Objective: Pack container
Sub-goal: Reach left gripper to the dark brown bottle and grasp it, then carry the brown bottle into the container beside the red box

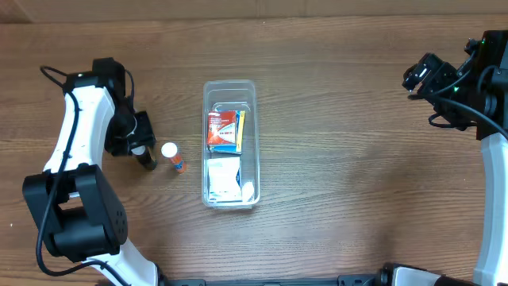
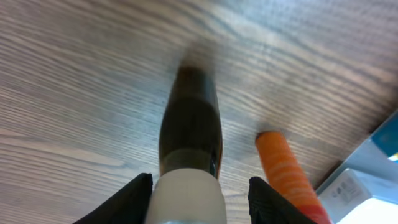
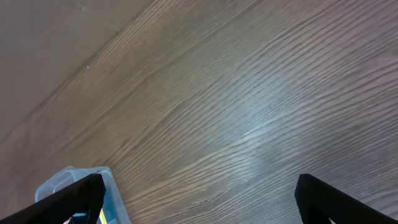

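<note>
Left tool is low over the wooden surface, open, its fingers straddling the white cap of a dark bottle. A slight gap shows on one side of the cap, so nothing is clamped. Just beside that bottle lies an orange bottle with a white cap, apart from it. The container sits mid-surface, to the right of both bottles, holding a red packet at the far end and white packets at the near end. Right tool is spread wide, empty, well away at the far right.
</note>
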You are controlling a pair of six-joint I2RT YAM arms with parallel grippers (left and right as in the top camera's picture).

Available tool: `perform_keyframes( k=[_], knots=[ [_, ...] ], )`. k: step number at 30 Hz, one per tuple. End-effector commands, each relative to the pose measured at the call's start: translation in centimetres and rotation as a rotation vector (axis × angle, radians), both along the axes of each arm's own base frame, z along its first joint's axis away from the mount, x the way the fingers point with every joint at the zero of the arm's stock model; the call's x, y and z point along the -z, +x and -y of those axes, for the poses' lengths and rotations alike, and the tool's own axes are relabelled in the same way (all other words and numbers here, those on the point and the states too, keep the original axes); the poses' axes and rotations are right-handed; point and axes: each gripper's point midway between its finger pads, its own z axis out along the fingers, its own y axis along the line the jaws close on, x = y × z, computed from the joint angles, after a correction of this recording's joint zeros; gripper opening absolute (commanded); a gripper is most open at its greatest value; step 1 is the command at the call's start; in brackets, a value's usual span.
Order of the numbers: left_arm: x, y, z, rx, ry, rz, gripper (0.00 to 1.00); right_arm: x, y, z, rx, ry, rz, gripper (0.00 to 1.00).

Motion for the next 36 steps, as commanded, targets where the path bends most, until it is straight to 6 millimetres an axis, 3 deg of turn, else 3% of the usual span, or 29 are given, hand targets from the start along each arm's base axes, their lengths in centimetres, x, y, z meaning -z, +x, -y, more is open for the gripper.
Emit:
perform_keyframes(
  k=[1, 9, 14, 16, 23, 27, 31, 36],
  knots=[
    [-1.7, 0.9, -0.7, 0.025, 0.033, 0.054, 0.53, -0.4, 0.0, -0.1, -0.008, 0.001, 0.015, 1.0],
    [-1.2, 0.4, -0.6, 0.025, 0.029, 0.034, 0.5, -0.4, 0.0, -0.1, -0.008, 0.001, 0.015, 1.0],
    [-1.2, 0.6, -0.6, 0.025, 0.03, 0.041, 0.29, -0.4, 0.0, -0.1, -0.008, 0.001, 0.015, 1.0],
    [-1.2, 0.5, -0.6, 0.025, 0.03, 0.039, 0.25, -0.4, 0.0, -0.1, -0.008, 0.001, 0.015, 1.0],
    [-1.2, 0.5, -0.6, 0.025, 0.03, 0.039, 0.28, -0.4, 0.0, -0.1, -0.008, 0.001, 0.015, 1.0],
    [-1.7, 0.4, -0.5, 0.025, 0.028, 0.044, 0.22, -0.4, 0.0, -0.1, -0.008, 0.001, 0.015, 1.0],
    [-5.4, 1.0, -0.9, 0.024, 0.054, 0.109, 0.22, -0.4, 0.0, -0.1, -0.008, 0.001, 0.015, 1.0],
    [-14.6, 1.9, -0.2, 0.045, 0.081, 0.284, 0.19, -0.4, 0.0, -0.1, -0.008, 0.001, 0.015, 1.0]
  ],
)
